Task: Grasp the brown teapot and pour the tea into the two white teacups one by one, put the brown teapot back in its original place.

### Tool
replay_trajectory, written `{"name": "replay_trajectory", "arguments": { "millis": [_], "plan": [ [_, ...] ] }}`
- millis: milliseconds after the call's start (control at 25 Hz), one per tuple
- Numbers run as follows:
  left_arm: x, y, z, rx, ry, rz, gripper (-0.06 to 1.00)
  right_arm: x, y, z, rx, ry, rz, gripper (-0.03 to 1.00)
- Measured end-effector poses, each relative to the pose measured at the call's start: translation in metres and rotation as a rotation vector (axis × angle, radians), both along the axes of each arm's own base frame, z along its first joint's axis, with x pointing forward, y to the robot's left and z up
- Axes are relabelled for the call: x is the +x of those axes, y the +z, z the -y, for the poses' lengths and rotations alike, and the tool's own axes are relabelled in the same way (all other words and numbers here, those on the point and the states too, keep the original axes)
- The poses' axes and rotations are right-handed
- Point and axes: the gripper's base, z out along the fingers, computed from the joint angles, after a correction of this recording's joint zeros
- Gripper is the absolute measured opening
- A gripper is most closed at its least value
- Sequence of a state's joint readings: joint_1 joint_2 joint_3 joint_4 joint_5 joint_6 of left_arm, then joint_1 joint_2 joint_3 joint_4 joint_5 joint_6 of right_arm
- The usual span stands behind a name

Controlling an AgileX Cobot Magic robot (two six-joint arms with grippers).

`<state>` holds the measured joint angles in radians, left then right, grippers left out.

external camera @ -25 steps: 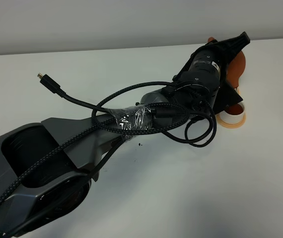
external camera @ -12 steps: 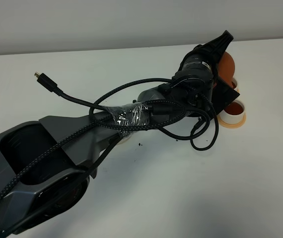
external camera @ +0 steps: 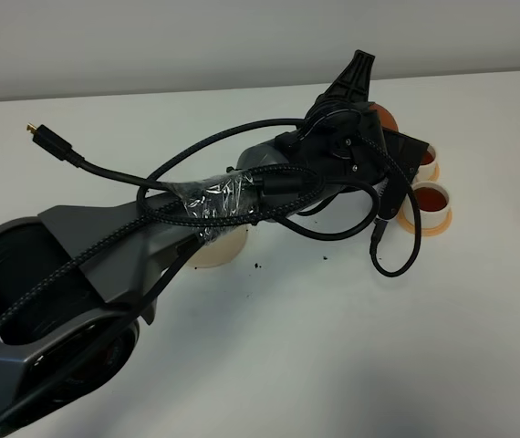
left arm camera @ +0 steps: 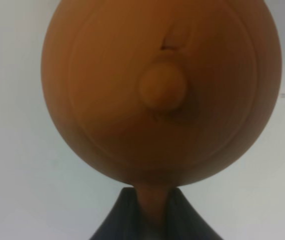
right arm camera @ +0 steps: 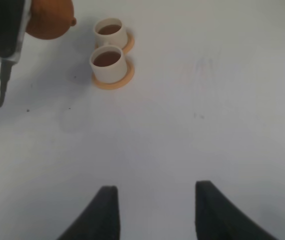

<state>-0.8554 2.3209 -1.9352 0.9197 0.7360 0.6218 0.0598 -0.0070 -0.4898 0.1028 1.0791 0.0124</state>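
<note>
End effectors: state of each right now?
Left end effector: shut on the brown teapot, by its handle.
Right end effector: open, holding nothing.

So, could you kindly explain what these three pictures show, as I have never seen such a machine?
It is a robot with two arms, each ending in a gripper. The high camera looks down on a white table. The other two cameras sit on the wrists. The left gripper is shut on the handle of a brown teapot, held above the table. The right gripper is open and holds nothing. Two white cups, both with tea in them, stand on orange saucers. A cream coaster lies partly under the left arm.
</note>
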Motion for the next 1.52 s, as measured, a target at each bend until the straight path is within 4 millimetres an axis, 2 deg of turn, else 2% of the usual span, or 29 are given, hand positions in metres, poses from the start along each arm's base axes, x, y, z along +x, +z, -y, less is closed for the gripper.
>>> {"name": "replay_trajectory", "arguments": {
  "millis": [160,360,640,720,840,1040,1240,1400,1520],
  "plan": [
    [-0.008,0.005,-0.009,-0.035,0.108,-0.097,0.12,0.0,0.0,0.0,0.0,0.0,0.0,0.37],
    [-0.013,-0.003,-0.019,-0.098,0.246,-0.257,0.12,0.0,0.0,0.0,0.0,0.0,0.0,0.37],
    [-0.019,-0.01,-0.018,-0.297,0.435,-0.374,0.12,0.0,0.0,0.0,0.0,0.0,0.0,0.37],
    [-0.019,-0.007,-0.018,-0.334,0.466,-0.378,0.12,0.0,0.0,0.0,0.0,0.0,0.0,0.37],
    [-0.021,0.006,-0.02,-0.393,0.499,-0.377,0.12,0.0,0.0,0.0,0.0,0.0,0.0,0.37],
    [-0.028,0.04,-0.031,-0.467,0.599,-0.359,0.12,0.0,0.0,0.0,0.0,0.0,0.0,0.37],
    [-0.03,0.061,-0.059,-0.491,0.823,-0.356,0.12,0.0,0.0,0.0,0.0,0.0,0.0,0.37],
    [-0.018,0.073,-0.085,-0.565,0.957,-0.341,0.12,0.0,0.0,0.0,0.0,0.0,0.0,0.37],
    [-0.01,0.071,-0.103,-0.604,1.036,-0.386,0.12,0.0,0.0,0.0,0.0,0.0,0.0,0.37]
  ]
}}
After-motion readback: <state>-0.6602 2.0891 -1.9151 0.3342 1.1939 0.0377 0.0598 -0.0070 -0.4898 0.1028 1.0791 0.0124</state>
